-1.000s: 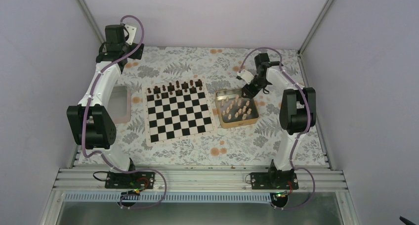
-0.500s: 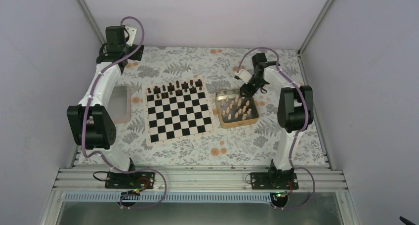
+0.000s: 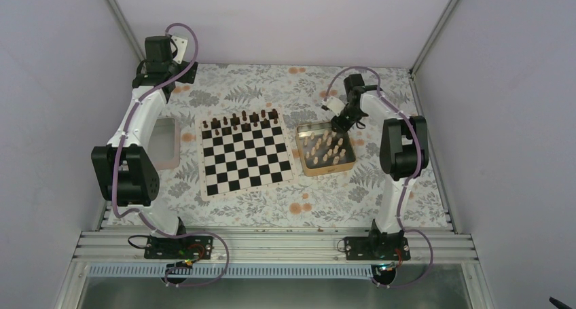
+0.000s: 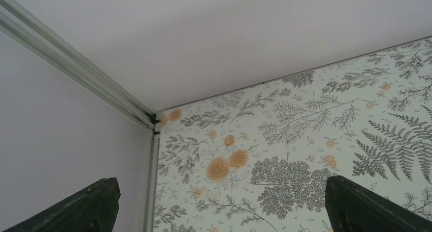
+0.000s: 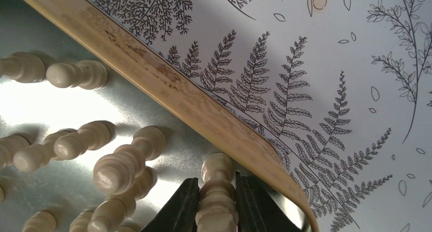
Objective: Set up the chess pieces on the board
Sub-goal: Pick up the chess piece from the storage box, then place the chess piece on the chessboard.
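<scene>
**Chess pieces in the tin, one pinched by the right fingers**

The right gripper (image 5: 215,185) has its two dark fingers (image 5: 176,209) closed narrowly on the stem of one tan piece (image 5: 217,173). The fingers press it from both sides, right beside the inner wall of the gold tin tray (image 5: 168,86). Whether its base rests on the tin floor cannot be told. The other chess pieces (image 5: 119,163) stand scattered on the shiny tray floor next to it, none of them touched by the fingers.

From above, the right gripper (image 3: 337,125) sits over the far right corner of the tray (image 3: 329,172). The tray lies just to the right of the board (image 3: 248,166). The board's near rows are bare, and dark brown pieces (image 3: 241,121) line its far two rows. A pale-rimmed tray (image 3: 176,142) lies on the fern-print cloth (image 3: 285,207) to the board's left.

The left gripper (image 4: 220,183) has its fingers (image 4: 81,209) spread wide with nothing between them. It is aimed at the far left corner of the cloth.

Compared with a second ago, the right arm's elbow has shifted slightly left and the gripper has edged towards the tray corner. The left arm and the board look unchanged.
</scene>
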Robot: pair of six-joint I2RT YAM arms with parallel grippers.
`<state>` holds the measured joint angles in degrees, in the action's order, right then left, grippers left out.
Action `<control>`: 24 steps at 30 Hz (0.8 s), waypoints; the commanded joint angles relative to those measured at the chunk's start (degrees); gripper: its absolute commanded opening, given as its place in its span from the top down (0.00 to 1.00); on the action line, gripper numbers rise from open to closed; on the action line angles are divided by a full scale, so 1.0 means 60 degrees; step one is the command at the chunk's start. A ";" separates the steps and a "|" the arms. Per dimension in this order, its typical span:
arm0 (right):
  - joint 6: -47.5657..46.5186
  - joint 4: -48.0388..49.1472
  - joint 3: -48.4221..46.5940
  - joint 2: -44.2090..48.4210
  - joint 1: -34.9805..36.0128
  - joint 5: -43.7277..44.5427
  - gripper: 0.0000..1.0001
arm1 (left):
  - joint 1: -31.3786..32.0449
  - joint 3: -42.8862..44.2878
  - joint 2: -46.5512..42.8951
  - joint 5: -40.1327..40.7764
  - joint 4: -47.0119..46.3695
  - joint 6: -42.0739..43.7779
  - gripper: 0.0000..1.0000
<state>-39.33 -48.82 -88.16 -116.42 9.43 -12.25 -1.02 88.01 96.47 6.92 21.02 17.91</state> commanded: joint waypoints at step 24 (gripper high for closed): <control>-0.0204 -0.2575 -0.4366 0.0077 0.3993 0.0635 0.88 | -0.0054 -0.0161 -0.0836 -0.0263 -0.0216 -0.0134 0.00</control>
<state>-40.47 -61.45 -113.82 -115.37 27.35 -6.81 -1.02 87.20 92.92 6.33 20.25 17.50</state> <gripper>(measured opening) 0.153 0.999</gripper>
